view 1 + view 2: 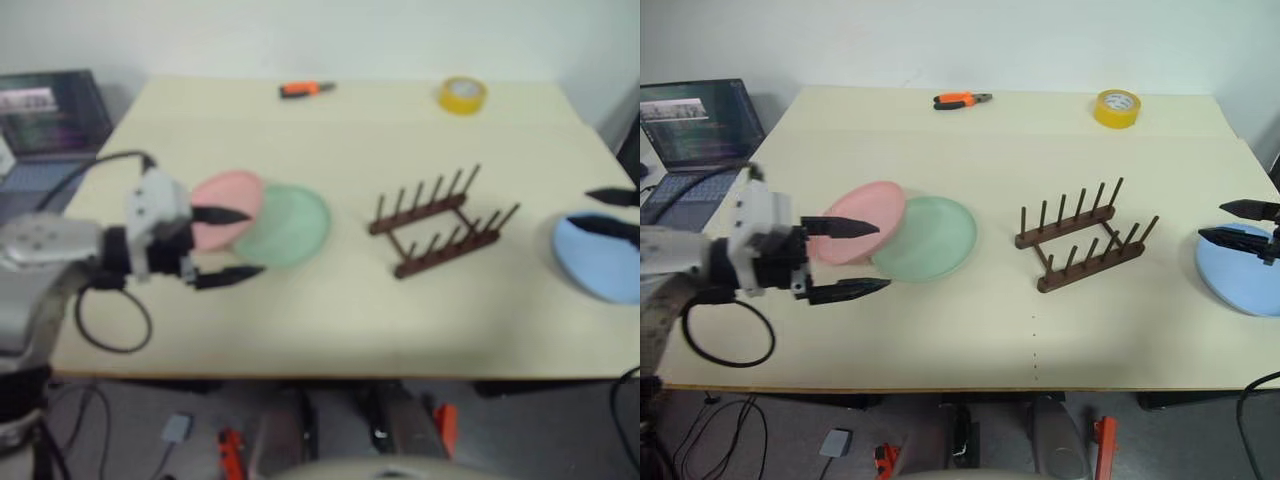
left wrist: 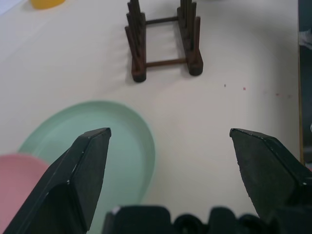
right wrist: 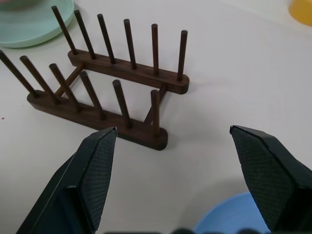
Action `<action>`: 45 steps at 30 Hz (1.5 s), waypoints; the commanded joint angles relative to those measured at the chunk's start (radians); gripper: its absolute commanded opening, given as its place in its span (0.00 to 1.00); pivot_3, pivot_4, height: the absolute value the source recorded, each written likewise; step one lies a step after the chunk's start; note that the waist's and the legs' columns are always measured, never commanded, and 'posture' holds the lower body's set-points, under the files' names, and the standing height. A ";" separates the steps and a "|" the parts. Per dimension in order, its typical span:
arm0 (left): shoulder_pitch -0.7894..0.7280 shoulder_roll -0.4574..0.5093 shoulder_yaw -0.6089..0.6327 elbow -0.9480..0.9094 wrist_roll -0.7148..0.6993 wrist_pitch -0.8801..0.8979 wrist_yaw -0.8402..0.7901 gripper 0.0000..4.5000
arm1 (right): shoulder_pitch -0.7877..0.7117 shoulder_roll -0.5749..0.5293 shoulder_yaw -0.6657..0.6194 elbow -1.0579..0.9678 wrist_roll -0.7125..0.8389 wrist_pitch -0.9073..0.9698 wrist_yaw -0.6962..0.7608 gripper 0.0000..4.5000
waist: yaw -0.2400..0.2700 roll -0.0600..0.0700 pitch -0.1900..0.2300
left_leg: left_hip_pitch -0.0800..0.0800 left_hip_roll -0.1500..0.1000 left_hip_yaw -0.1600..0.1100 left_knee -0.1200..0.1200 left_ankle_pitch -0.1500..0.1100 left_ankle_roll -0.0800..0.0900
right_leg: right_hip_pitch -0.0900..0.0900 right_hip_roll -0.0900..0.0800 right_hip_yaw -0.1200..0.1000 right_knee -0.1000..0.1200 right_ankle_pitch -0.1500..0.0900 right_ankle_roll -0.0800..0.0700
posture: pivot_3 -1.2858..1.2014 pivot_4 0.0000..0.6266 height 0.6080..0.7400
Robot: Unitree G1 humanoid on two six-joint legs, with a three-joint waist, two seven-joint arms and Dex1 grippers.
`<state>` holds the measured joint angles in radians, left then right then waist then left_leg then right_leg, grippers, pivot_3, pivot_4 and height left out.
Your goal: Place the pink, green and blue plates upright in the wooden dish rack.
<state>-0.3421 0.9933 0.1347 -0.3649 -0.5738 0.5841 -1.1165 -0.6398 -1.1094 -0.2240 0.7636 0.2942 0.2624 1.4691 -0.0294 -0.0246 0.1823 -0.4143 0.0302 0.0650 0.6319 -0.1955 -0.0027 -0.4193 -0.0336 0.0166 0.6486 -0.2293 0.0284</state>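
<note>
left claw (image 1: 848,259) spread wide over the pink plate (image 1: 865,222) and green plate (image 1: 928,238); right claw (image 1: 1240,223) spread above the blue plate (image 1: 1240,270); wooden dish rack (image 1: 1082,240) empty between.

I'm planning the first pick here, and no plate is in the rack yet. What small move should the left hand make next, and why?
Probably ease the open left hand forward and down onto the green plate. That plate lies partly under the pink plate, and the wooden dish rack stands empty.

Dark wooden rack (image 1: 1086,237), matte plates (image 1: 928,237)
</note>
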 commanded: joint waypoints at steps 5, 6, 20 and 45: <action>-0.181 -0.201 -0.248 -0.050 0.107 0.059 0.174 0.96 | 0.004 -0.083 -0.032 -0.066 0.020 0.044 0.002 0.89 | 0.000 0.001 -0.001 | 0.000 -0.001 0.000 0.002 0.000 0.001 | 0.002 0.001 0.001 -0.001 0.002 0.003 | 0.52 0.24 1.00; -0.184 -0.225 -0.275 -0.057 0.116 0.066 0.182 0.96 | 0.007 -0.090 -0.033 -0.080 0.023 0.051 0.004 0.89 | -0.003 0.001 -0.001 | 0.000 -0.001 0.000 0.003 0.000 0.001 | 0.002 0.001 0.001 -0.001 0.002 0.004 | 0.52 0.24 1.00; -0.174 -0.459 -0.510 0.006 0.289 0.131 0.361 0.96 | 0.096 0.011 -0.040 -0.388 0.110 0.139 -0.051 0.89 | -0.001 0.001 -0.001 | -0.001 -0.001 -0.005 0.009 0.000 0.001 | 0.005 0.005 0.001 0.000 0.002 0.003 | 0.52 0.24 1.00; -0.317 -0.840 -0.636 0.515 0.509 -0.001 0.433 0.96 | 0.375 0.058 -0.197 -0.882 0.290 0.329 -0.263 0.89 | 0.005 0.001 0.000 | -0.002 -0.001 -0.008 0.013 0.000 0.002 | 0.008 0.004 0.000 -0.003 0.002 0.001 | 0.52 0.24 1.00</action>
<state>-0.6355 0.1663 -0.4961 0.1639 -0.0726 0.6034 -0.6713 -0.2657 -1.0492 -0.3738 -0.0797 0.5561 0.5821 1.2169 -0.0247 -0.0239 0.1819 -0.4162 0.0290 0.0565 0.6445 -0.1958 -0.0008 -0.4111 -0.0297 0.0164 0.6458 -0.2270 0.0296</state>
